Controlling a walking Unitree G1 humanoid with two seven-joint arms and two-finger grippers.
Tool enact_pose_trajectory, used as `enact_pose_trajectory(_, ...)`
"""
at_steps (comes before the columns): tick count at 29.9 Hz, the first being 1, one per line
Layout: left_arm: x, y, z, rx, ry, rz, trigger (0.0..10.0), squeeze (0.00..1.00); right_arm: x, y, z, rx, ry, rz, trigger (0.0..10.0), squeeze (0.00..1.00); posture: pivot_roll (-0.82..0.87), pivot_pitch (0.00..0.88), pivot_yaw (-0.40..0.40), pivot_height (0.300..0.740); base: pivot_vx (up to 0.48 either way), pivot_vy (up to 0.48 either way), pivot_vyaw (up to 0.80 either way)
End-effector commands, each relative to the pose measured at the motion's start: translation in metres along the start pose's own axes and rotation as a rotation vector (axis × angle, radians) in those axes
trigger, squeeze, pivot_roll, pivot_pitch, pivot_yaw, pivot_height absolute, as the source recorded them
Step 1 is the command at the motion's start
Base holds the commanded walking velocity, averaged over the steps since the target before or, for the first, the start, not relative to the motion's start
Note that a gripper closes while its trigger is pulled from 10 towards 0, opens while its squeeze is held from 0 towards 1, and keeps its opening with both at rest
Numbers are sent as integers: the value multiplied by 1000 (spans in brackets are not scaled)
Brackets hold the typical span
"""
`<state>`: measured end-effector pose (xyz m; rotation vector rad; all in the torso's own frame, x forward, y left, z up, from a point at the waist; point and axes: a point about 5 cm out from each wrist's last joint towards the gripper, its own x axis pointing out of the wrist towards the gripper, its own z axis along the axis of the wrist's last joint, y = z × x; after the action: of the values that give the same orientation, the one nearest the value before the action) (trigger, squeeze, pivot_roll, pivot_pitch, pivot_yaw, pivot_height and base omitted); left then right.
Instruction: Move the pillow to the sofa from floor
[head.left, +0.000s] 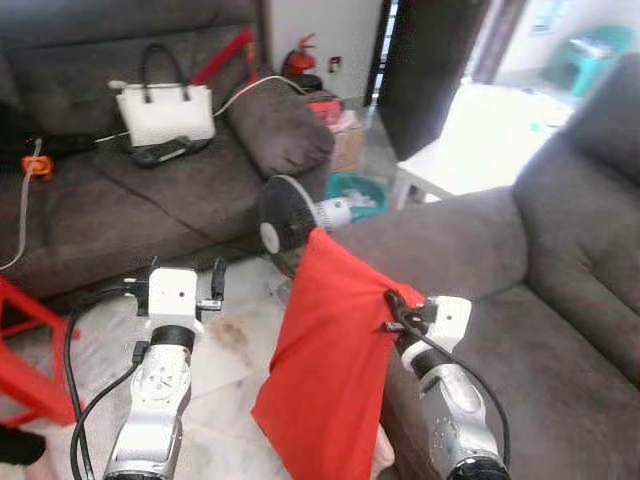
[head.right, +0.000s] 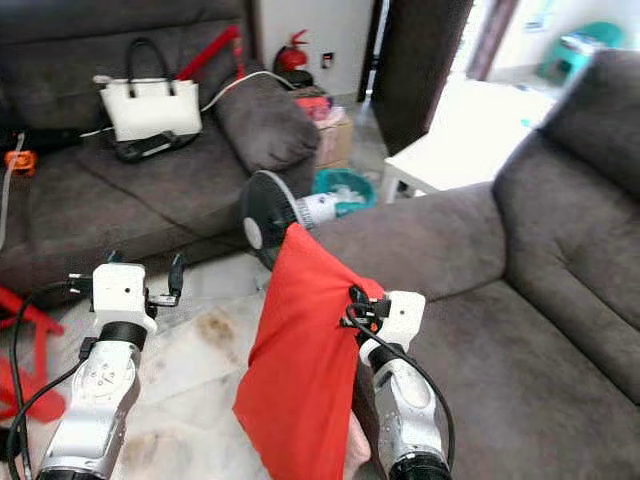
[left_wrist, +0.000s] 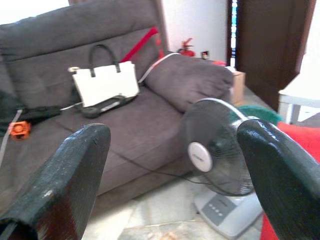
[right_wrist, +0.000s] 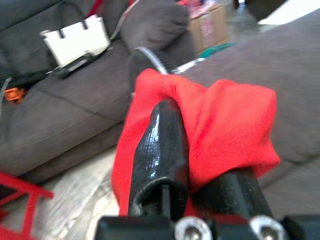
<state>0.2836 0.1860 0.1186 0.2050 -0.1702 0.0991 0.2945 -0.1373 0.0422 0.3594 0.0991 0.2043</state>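
Hanging limp off the floor, flat red fabric pillow (head.left: 325, 360), top corner clenched in right gripper (head.left: 396, 316) beside near grey upholstered sofa (head.left: 560, 330), left gripper (head.left: 182, 283) released, left of it.

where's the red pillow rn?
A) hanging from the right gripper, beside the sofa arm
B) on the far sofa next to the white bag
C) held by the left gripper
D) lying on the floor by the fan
A: the right gripper is shut on an upper corner of the red pillow, which hangs off the floor beside the near sofa's arm; the left gripper is open and holds nothing.
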Motion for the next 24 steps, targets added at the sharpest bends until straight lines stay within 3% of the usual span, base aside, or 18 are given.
enact_pose_trajectory(1,0,-2,-3,-2,16,-9,10000,0,10,0,30,-19,-131,4,10000,0,175,20,-96,740,0,0,-800)
enact_pose_trajectory(22,0,-3,-3,17,17,-19,10000,0,11,-6,30,-25,-120,-27,10000,0,174,19,-97,740,0,0,-800)
enact_pose_trajectory(24,0,-3,-4,26,18,-18,10000,0,11,-5,30,-26,-119,-24,10000,0,174,21,-98,740,0,-448,-800)
